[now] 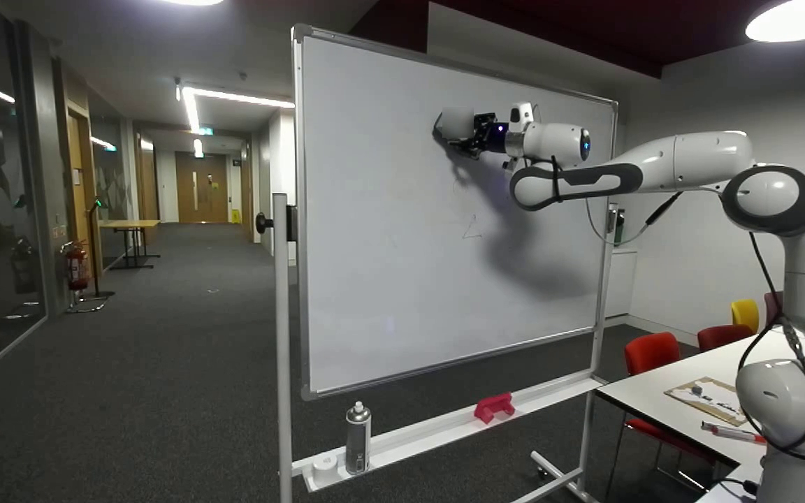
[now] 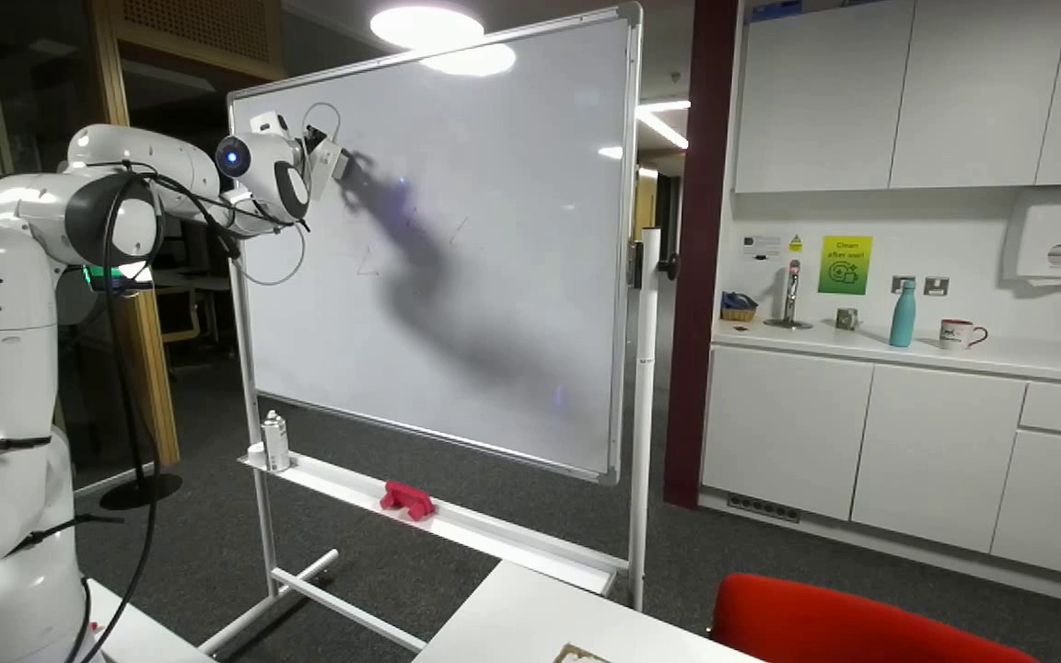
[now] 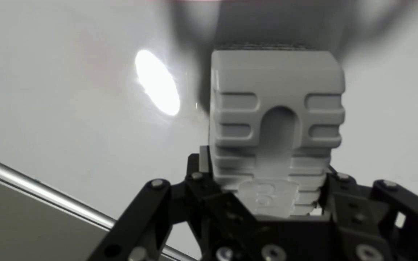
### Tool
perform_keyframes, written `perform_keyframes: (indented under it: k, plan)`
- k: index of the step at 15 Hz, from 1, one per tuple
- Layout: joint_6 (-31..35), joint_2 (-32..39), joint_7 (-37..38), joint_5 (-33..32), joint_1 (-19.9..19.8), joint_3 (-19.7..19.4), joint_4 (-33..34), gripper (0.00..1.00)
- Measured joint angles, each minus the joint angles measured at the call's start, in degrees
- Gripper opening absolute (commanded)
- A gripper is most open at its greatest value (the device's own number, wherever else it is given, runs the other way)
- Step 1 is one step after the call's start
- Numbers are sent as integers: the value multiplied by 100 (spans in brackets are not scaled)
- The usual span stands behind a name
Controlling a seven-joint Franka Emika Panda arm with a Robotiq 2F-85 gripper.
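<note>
My gripper (image 3: 269, 167) is shut on a pale grey whiteboard eraser (image 3: 278, 83) with ribbed sides, one finger on either side of it. The eraser's dark felt end faces the whiteboard (image 3: 67, 94), close to its surface; whether it touches I cannot tell. In an exterior view the eraser (image 1: 457, 123) is up in the board's upper part, with the gripper (image 1: 478, 133) coming from the right. Faint thin marks show on the whiteboard (image 2: 512, 295), among them a small triangle (image 2: 367, 263) below the gripper and a short stroke (image 2: 459, 229).
Under the board runs a white tray (image 1: 430, 441) bearing a spray can (image 1: 358, 440), a small white roll-like thing (image 1: 325, 467) and a red holder (image 1: 494, 407). A white table (image 1: 654, 381) and red chairs (image 1: 653, 353) stand near the arm. The board's metal frame (image 3: 42, 188) crosses the wrist view's lower left.
</note>
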Motion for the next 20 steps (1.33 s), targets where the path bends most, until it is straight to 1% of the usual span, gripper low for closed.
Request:
perform_keyframes:
  k: [4,7,10,20]
  plan:
    - [-83,-1,-99,121,-59,-108,166,35]
    - [-127,-30,-183,133,-86,-243,160,35]
    - [-127,-48,-288,129,-84,-268,122,35]
    - [-127,107,-609,133,-83,-279,-327,35]
